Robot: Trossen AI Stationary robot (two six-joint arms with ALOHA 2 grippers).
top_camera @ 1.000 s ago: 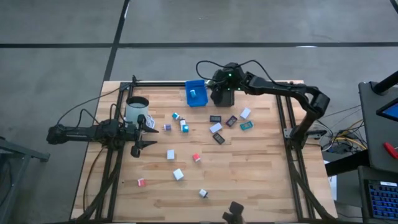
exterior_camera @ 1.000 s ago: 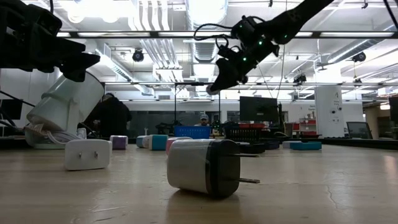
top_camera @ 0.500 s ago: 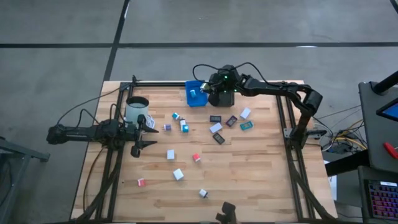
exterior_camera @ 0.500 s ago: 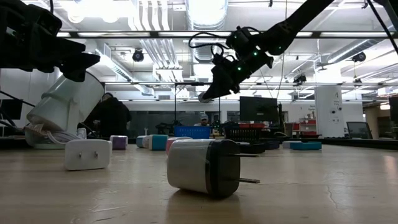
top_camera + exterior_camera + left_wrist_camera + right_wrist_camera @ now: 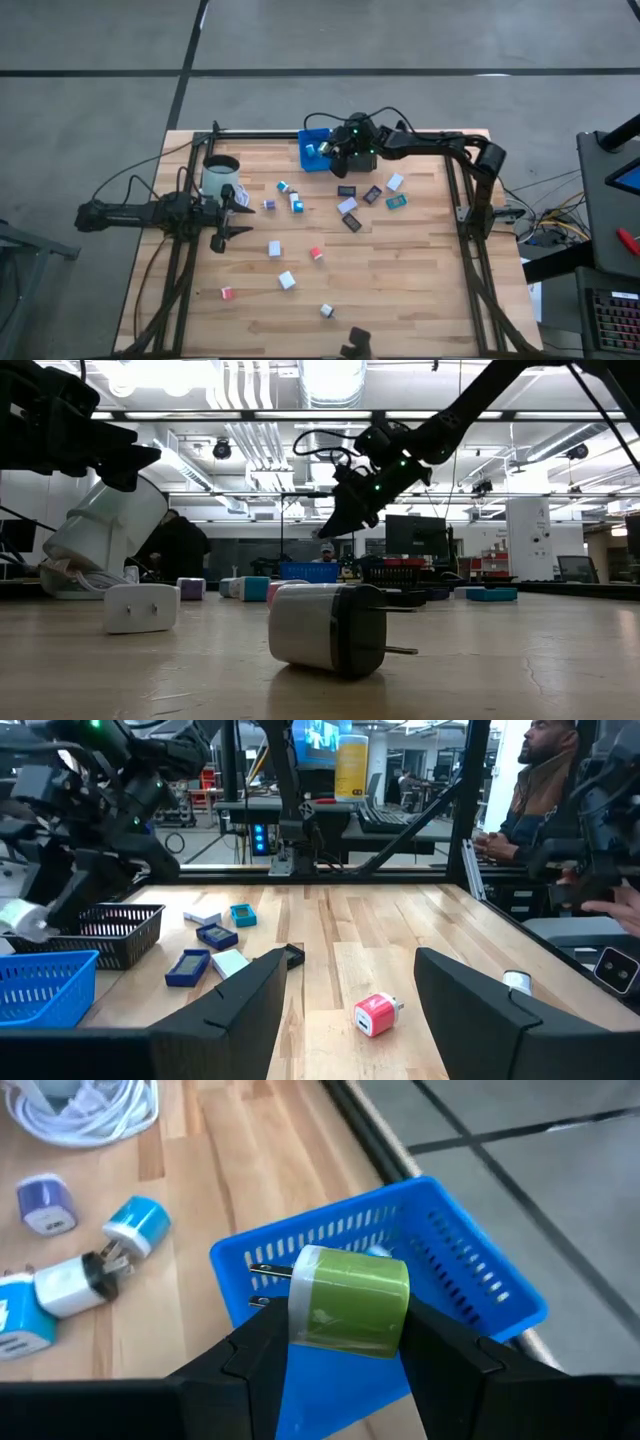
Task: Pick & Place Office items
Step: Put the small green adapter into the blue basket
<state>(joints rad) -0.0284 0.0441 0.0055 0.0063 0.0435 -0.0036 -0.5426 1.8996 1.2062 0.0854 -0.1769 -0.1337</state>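
Note:
My right gripper (image 5: 327, 151) is shut on a green, grey-capped plug block (image 5: 348, 1300) above the blue bin (image 5: 470, 1295) at the table's far edge; in the low view the gripper (image 5: 335, 525) hangs high above the table. My left gripper (image 5: 240, 215) is open and empty beside the white mug (image 5: 220, 176); a red block (image 5: 375, 1015) lies on the table ahead of its fingers. White blocks (image 5: 274, 248), another red block (image 5: 316, 253) and flat rectangles (image 5: 372, 195) lie scattered on the wood. My right gripper pinches the green block by two opposite sides (image 5: 398, 1320) between its two fingers (image 5: 262, 1350). The fingers slant down from above. The block is lifted clear over the blue bin, and its two metal prongs (image 5: 268, 1278) stick out sideways.
A black mesh bin (image 5: 110, 930) stands next to the blue bin (image 5: 313, 150), under my right arm. A coil of white cable (image 5: 85, 1105) lies by the mug. A dark frame rail (image 5: 455, 190) runs along the table's right side. A person (image 5: 545, 780) sits beyond the table.
My right gripper has gone toward the table's left edge with the green block, from over the black bin to over the blue bin, and a little down. It stays shut on the block.

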